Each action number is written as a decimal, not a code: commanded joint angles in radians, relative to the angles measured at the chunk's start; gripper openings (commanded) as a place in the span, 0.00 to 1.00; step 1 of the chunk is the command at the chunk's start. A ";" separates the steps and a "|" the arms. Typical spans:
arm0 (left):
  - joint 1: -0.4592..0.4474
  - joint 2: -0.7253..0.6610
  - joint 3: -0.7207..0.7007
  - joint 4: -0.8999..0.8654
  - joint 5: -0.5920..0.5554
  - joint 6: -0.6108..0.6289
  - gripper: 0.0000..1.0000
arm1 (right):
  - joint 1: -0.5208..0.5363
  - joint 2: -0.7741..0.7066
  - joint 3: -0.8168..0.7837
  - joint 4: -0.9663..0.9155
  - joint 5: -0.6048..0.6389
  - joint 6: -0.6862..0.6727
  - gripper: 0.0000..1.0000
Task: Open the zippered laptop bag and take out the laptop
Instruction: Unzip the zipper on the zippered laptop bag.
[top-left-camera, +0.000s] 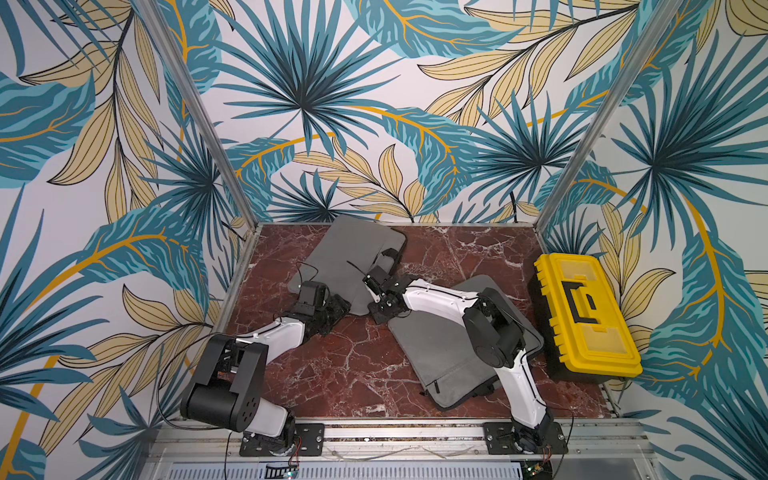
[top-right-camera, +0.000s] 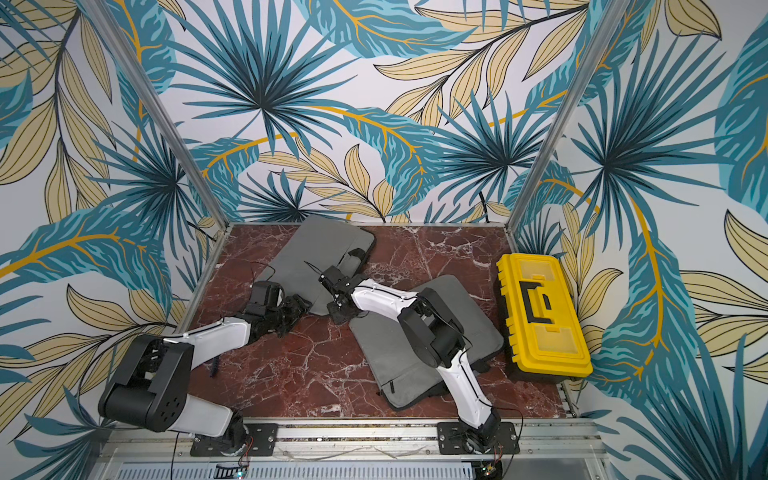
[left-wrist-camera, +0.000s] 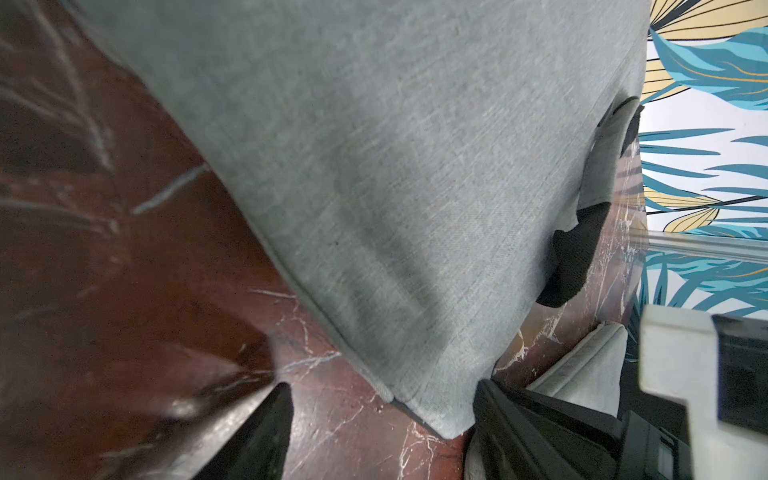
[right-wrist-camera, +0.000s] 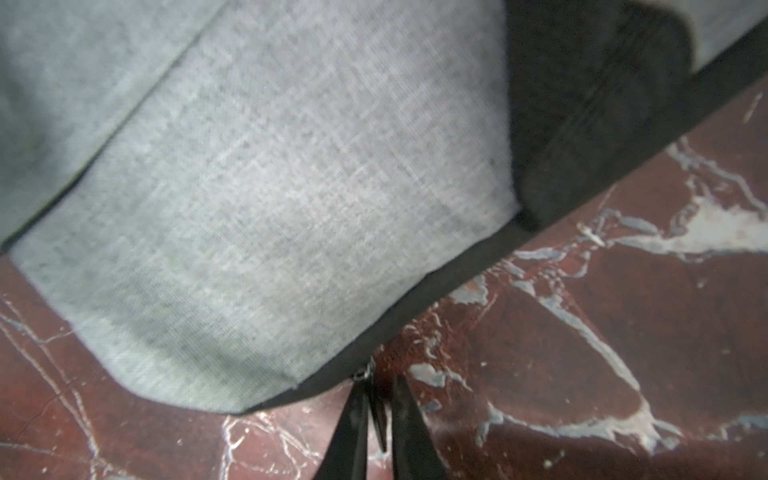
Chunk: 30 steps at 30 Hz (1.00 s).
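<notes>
As right arm (top-left-camera: 436, 297) stretches, its pincer (right-wrist-camera: 381, 390) pinches zipper (right-wrist-camera: 365, 372).

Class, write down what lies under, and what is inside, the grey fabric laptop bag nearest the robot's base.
The grey fabric laptop bag lies flat on the red marble tabletop. The white right arm crosses above it, covering part. Its inside is hidden: no opening shows.
</notes>
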 joint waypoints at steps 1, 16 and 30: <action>-0.021 0.018 -0.004 0.035 0.003 -0.020 0.67 | -0.001 0.046 0.000 -0.004 0.004 -0.010 0.12; -0.106 0.116 0.000 0.161 0.022 -0.132 0.56 | -0.001 0.049 -0.009 0.011 -0.012 -0.007 0.00; -0.115 0.142 -0.025 0.186 -0.022 -0.176 0.28 | -0.001 0.033 -0.037 0.036 -0.009 0.014 0.00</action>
